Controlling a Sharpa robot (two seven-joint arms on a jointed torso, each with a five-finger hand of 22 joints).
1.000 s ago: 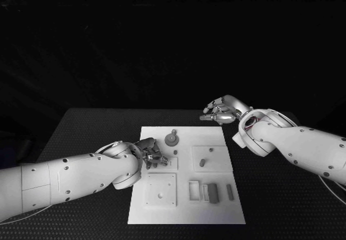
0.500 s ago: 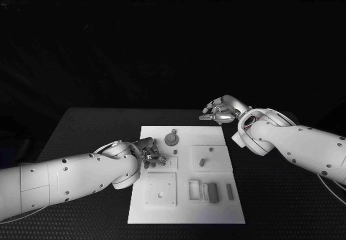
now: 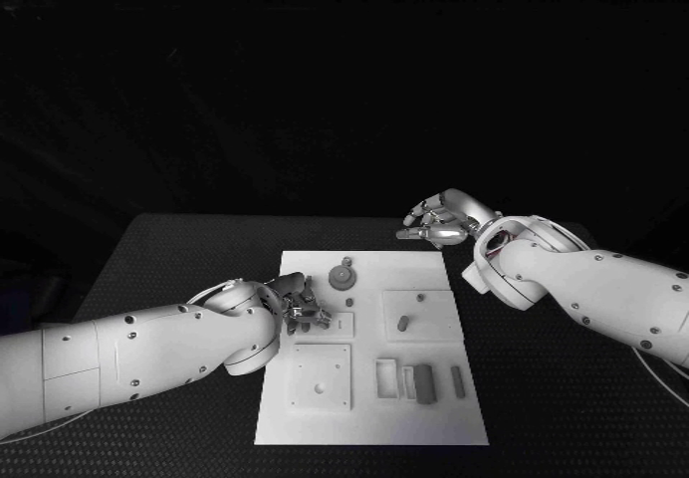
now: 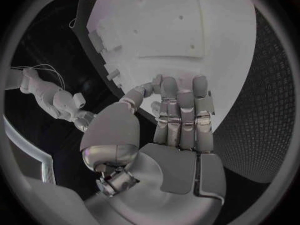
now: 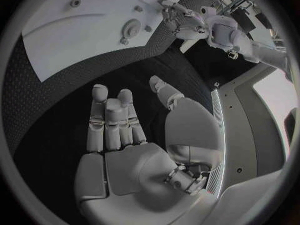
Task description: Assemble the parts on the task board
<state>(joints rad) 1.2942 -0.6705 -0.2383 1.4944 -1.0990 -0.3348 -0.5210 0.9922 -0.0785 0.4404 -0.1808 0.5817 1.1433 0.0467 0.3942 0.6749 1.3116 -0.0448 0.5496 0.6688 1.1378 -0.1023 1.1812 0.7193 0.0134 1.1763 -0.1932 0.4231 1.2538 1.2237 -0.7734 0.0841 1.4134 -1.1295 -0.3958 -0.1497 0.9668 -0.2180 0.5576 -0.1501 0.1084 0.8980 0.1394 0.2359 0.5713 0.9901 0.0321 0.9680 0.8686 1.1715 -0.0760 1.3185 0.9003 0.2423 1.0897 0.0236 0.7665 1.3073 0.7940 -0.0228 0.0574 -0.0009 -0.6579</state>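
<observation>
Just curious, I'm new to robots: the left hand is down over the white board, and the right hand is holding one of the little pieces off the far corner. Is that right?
Not quite. The right hand holds nothing: the right wrist view shows its fingers apart with an empty palm above the black table. The rest stands: the left hand is over the white board.

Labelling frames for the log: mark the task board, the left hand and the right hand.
task board [image 3: 431, 418]: head view, bare near right corner.
left hand [image 3: 296, 303]: head view, middle of the hand, over the board's left edge.
right hand [image 3: 442, 221]: head view, middle of the hand, beyond the board's far right corner.
</observation>
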